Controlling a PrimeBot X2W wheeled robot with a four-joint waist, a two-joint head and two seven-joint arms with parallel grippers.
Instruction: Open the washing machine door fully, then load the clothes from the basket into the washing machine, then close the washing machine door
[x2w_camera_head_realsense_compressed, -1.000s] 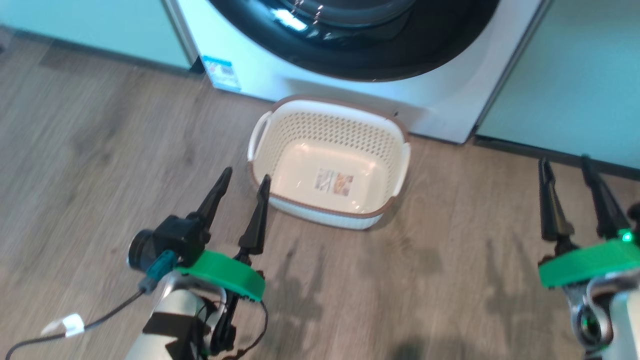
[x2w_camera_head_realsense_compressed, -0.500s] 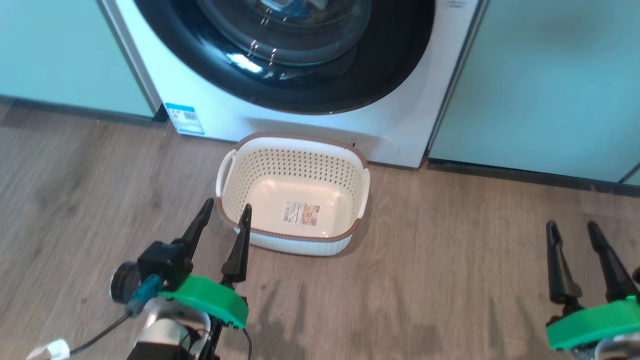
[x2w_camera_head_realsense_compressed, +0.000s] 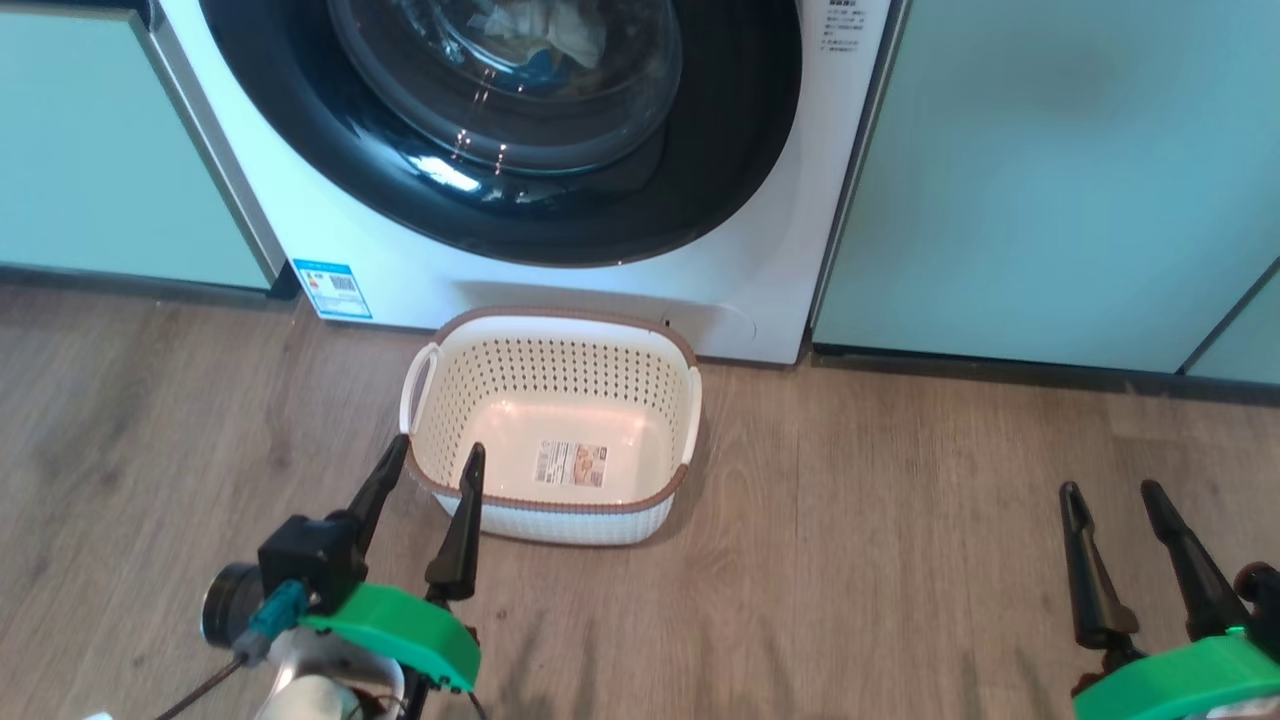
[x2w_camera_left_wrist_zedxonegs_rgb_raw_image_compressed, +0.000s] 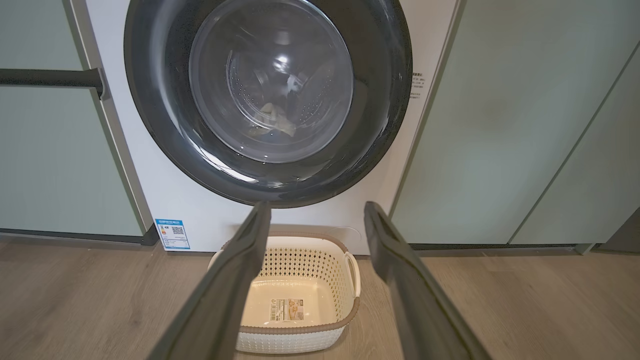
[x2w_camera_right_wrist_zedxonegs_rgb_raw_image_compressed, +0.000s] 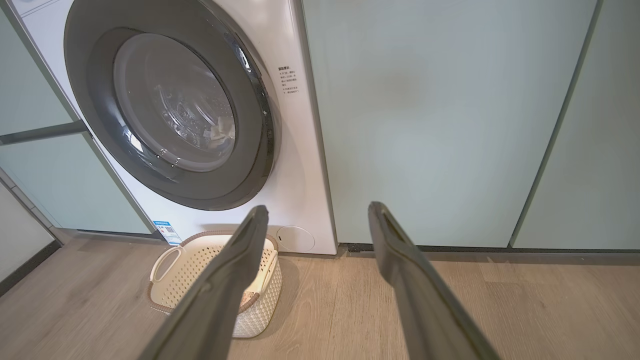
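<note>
- The head camera has tipped upward since the earlier frame, so more of the washing machine door (x2w_camera_head_realsense_compressed: 500, 130) shows. Door and basket keep their places relative to one another, but the grippers have moved, the right one more.
- The door stands ahead of and above the left gripper (x2w_camera_head_realsense_compressed: 437, 450), beyond the basket. Its black rim seems to lie flush on the white washing machine (x2w_camera_head_realsense_compressed: 400, 280), so I judge it closed.
- The clothes (x2w_camera_head_realsense_compressed: 545, 30) lie inside the drum, pale behind the glass bowl.
- The basket (x2w_camera_head_realsense_compressed: 555, 375) sits on the wooden floor (x2w_camera_head_realsense_compressed: 850, 550) just ahead of the left jaws, close against the machine's foot. It holds nothing but its label (x2w_camera_head_realsense_compressed: 573, 464).
- The left jaws stand wide and empty, with the fingertips at the basket's near-left corner. Whether they touch it, I cannot tell.
- The right gripper (x2w_camera_head_realsense_compressed: 1110, 487) is likewise spread wide and empty, well apart from the basket and facing a mint-green cabinet panel (x2w_camera_head_realsense_compressed: 1050, 180).
- The task looks all but done. What remains is to confirm the latch: check for an even seam round the rim, press the rim if any gap shows, and keep the left fingers from catching the basket's brown rim.
</note>
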